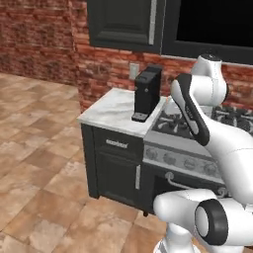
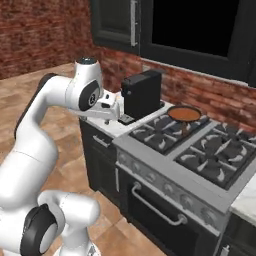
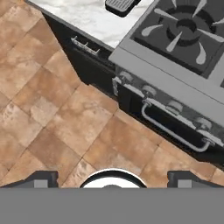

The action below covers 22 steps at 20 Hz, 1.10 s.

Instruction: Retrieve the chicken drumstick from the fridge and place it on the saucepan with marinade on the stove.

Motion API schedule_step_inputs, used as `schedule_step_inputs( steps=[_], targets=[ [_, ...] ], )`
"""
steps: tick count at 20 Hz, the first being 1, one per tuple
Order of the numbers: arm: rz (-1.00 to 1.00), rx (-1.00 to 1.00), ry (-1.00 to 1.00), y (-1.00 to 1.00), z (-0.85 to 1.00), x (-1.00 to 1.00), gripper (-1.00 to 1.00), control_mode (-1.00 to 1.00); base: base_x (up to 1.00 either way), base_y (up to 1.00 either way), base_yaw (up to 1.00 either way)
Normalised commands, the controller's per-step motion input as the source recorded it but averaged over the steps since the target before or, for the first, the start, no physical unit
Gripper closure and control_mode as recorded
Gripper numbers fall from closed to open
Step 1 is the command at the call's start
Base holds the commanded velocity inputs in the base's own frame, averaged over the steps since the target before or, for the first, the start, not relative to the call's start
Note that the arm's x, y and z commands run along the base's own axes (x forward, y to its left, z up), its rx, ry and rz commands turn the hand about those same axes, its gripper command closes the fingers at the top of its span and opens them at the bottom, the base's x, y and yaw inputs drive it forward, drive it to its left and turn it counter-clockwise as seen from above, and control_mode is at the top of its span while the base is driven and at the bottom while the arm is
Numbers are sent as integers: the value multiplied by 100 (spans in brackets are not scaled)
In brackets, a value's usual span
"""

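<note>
The hand (image 3: 112, 177) is pointing down at the tiled floor (image 3: 52, 113) with its fingers standing wide apart and holding nothing, probably because the chicken drumstick is not yet collected. Beyond it, the stove (image 2: 200, 155) is carrying the saucepan with marinade (image 2: 184, 114) on a rear burner beside the coffee machine (image 2: 141, 93) on the table (image 1: 116, 111). The arm is folding high with the wrist over the floor, short of the table's front edge.

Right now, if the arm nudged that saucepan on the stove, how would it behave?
The saucepan with marinade sits on raised grates of the stove, so a push would probably make it catch and rock rather than glide. It is shallow and holds orange-brown sauce, so tilting likely slops it over. Lifted by its thin handle, it would probably keep its shape.
</note>
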Motion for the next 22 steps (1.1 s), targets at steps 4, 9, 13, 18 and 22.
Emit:
schedule_step_inputs(
  steps=[4, 9, 13, 18, 22],
  targets=[
    [0, 0, 0, 0, 0, 0, -100, 100, -12, 0, 100],
    [0, 0, 0, 0, 0, 0, -100, 100, -12, 0, 100],
    [0, 0, 0, 0, 0, 0, -100, 100, -12, 0, 100],
    [0, 0, 0, 0, 0, 0, -100, 100, -11, 0, 100],
    [0, 0, 0, 0, 0, 0, -100, 100, -11, 1, 100]
  ],
)
